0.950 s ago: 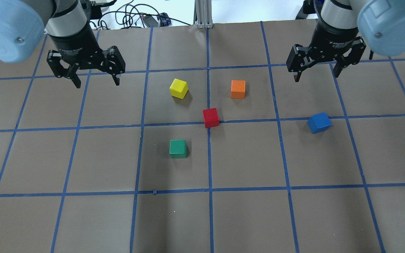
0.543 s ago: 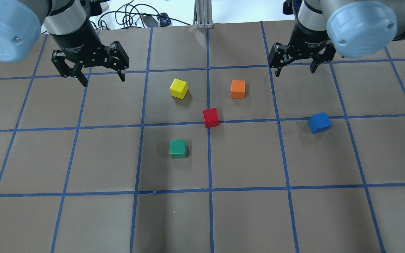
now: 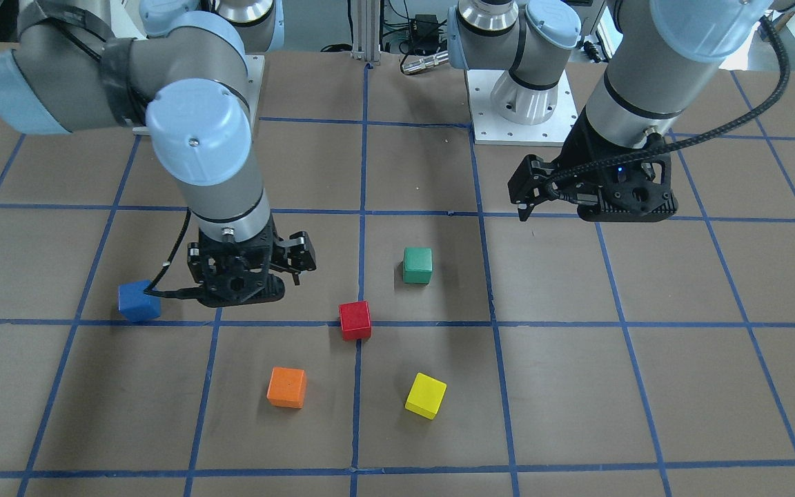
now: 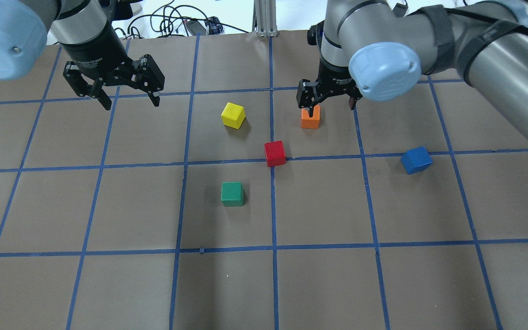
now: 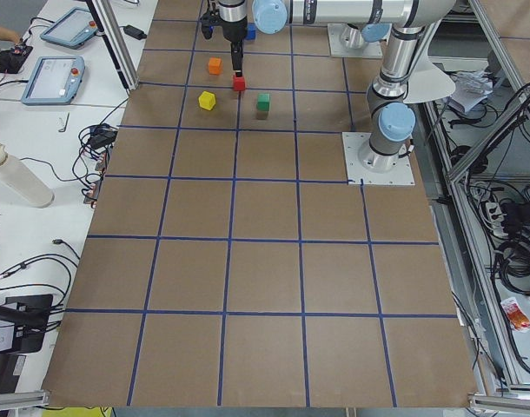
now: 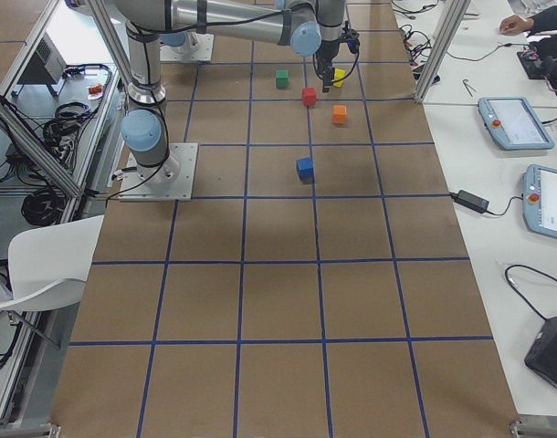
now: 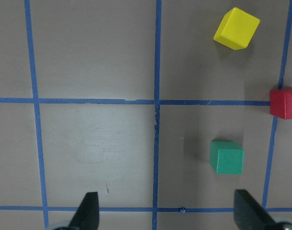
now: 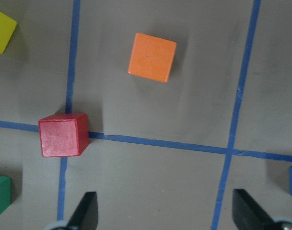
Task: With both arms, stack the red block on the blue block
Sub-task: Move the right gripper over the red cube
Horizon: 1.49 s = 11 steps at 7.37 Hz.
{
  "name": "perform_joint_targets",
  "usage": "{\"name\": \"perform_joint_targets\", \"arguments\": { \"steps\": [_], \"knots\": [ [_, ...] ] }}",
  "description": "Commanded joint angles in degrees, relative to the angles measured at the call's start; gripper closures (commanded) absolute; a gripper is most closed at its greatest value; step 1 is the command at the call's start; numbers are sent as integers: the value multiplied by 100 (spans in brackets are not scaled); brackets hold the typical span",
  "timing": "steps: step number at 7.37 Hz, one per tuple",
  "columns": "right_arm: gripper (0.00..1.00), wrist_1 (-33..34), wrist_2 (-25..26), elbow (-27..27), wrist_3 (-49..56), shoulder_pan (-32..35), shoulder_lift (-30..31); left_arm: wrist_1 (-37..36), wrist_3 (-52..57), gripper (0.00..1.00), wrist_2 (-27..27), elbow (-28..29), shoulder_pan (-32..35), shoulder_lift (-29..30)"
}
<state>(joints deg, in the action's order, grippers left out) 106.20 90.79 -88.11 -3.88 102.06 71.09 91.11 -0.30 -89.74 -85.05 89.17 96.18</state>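
The red block lies on a blue tape crossing at the table's middle; it also shows in the front view and the right wrist view. The blue block lies apart to its right, turned a little, also in the front view. My right gripper is open and empty, hovering beside the orange cube, beyond and right of the red block. My left gripper is open and empty above the far left squares. The left wrist view shows the red block at its right edge.
An orange cube, a yellow cube and a green cube lie around the red block. The brown table has a blue tape grid. Cables and a metal post sit past the far edge.
My right arm has swung left from the far right to beside the orange cube, still open. The left gripper has barely shifted. No block has moved.
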Motion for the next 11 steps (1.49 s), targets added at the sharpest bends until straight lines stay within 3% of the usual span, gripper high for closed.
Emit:
{"name": "perform_joint_targets", "arguments": {
  "steps": [1,4,9,11],
  "knots": [
    [0,670,-9,-39,-157,348,-515,56,109,0,0,-3,30,-151],
    [0,1314,-605,-48,-131,498,-1078,65,240,0,0,6,75,-205],
    [0,1500,-650,-285,-148,701,-1369,179,136,0,53,-3,83,-231],
    [0,1518,-897,-285,-140,710,-1413,171,49,0,44,-3,83,-214]
  ]
}}
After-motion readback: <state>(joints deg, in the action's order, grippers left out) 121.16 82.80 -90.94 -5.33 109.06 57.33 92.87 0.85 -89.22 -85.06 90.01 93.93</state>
